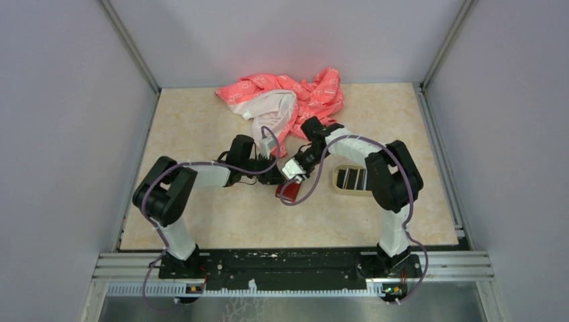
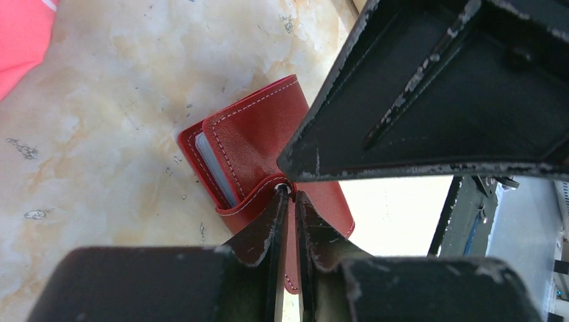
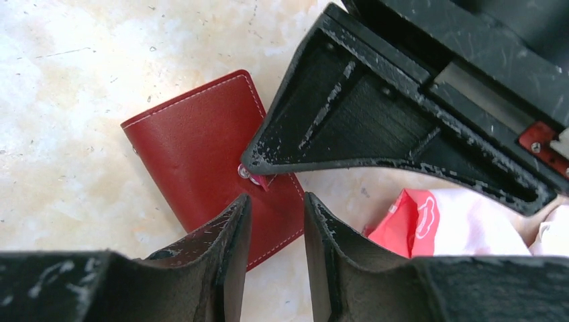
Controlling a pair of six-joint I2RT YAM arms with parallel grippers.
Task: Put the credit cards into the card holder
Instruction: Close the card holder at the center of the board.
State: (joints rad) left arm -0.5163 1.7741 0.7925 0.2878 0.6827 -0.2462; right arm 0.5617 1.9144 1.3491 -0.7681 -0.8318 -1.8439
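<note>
While the beige marbled table [image 1: 201, 201] is sitting boxed in by plain grey walls [image 1: 67, 100], with a metal rail [image 1: 295, 265] running along its near edge, a pink-and-white cloth [image 1: 295, 97] is lying crumpled at the far middle. An oval beige tray [image 1: 337, 180] is resting to the right of centre, and the credit cards [image 1: 352, 178] are lying inside it as dark strips.

The card holder [image 2: 255, 134] is lying flat at the middle of the table, just left of the tray and on the near side of the cloth, with both arms bending in over it. It is showing dark red leather with pale stitching along its edges. Grey-blue pocket edges [image 2: 201, 151] are peeking out at one side, and a small silvery snap [image 3: 244, 172] is glinting on its closing tab.

The left gripper [image 2: 290, 193] is pinching that tab, its fingers nearly together and the flap curling up to them. The right gripper [image 3: 276, 198] is hanging over the holder's edge, fingers parted, with nothing between them.
</note>
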